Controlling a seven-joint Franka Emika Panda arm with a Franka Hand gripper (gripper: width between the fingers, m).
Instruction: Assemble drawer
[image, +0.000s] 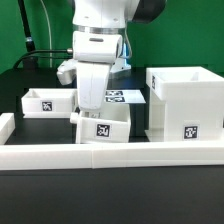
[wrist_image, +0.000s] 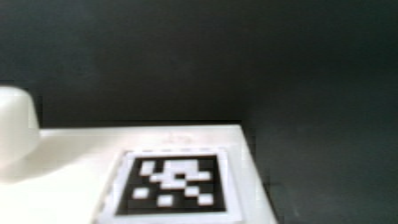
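The drawer's tall white housing (image: 185, 100) stands at the exterior view's right, open side up, with a tag on its front. One small white tray (image: 45, 102) sits at the left. A second tray (image: 105, 127) hangs tilted in the middle, just behind the border wall. My gripper (image: 88, 108) comes down on this tray's left edge and looks shut on it; the fingertips are hidden. In the wrist view the tray's white face (wrist_image: 80, 150) and its tag (wrist_image: 178, 180) fill the lower part over the black table. No fingers show there.
A long low white border wall (image: 110, 155) runs along the front. The marker board (image: 124, 97) lies flat behind the held tray. A green backdrop and cables are at the back left.
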